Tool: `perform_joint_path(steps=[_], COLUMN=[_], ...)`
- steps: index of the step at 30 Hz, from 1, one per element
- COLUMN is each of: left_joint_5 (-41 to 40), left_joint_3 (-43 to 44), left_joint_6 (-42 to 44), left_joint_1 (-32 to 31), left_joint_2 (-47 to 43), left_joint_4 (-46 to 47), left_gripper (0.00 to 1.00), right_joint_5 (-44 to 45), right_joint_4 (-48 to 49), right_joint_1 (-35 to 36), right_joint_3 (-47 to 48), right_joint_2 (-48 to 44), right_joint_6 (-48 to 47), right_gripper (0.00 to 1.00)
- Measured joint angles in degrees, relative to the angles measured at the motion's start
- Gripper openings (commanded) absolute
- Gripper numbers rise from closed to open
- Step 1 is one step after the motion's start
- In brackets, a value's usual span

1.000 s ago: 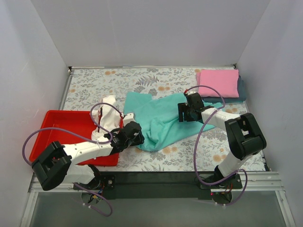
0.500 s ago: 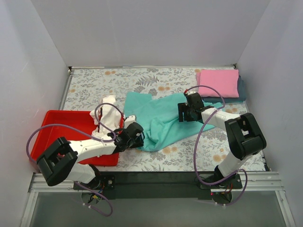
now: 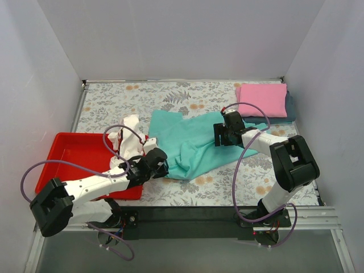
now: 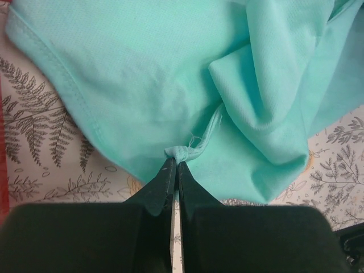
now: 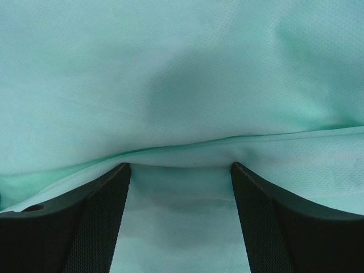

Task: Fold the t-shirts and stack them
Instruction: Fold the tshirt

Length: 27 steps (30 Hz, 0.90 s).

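**Top view:** bright, even, diffuse light from above. Plain white enclosure walls (image 3: 170, 40) uniformly lit, no glare. Shadows faint, soft-edged. Focus sharp throughout, little distortion at edges.

**Left wrist view:** crumpled teal cloth t-shirt (image 4: 142, 74) well lit, weave crisp, gentle shading in folds. Black left gripper (image 4: 173, 164) close to lens, underexposed, surface detail lost.

**Right wrist view:** dimmer, with broad soft shadow patch across mid-cloth. Black right gripper (image 5: 180, 166) dark, pad texture just visible.
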Motion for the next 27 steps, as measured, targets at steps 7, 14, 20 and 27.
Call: perform_joint_path(steps=[7,14,20,27], left_joint_5=[0.20,1.18,8.20,9.79], left_joint_3=[-0.28,-0.26,0.17,3.69], left_joint_6=[-2.10,-5.31,-4.66,-1.46], left_joint_1=[-1.07,-3.56,-8.96,-12.15], left_joint_2=[-5.51,-6.75,-8.31,-9.81], left_joint_4=[-7.19,-16.98,-18.34,-13.40], left_gripper=[0.00,0.07,0.56,0.68], right_joint_5=[0.70,1.11,1.36,1.31], right_joint_4=[0.35,0.55,0.92,0.98], right_joint_1=[0.00,0.00,0.00,0.00], right_joint_3=[0.57,1.20,1.42,1.29], right_joint_2=[0.70,1.40,1.73,1.44], right_joint_6=[0.02,0.00,0.00,-0.11], right_gripper=[0.66,0.66,0.66,0.65])
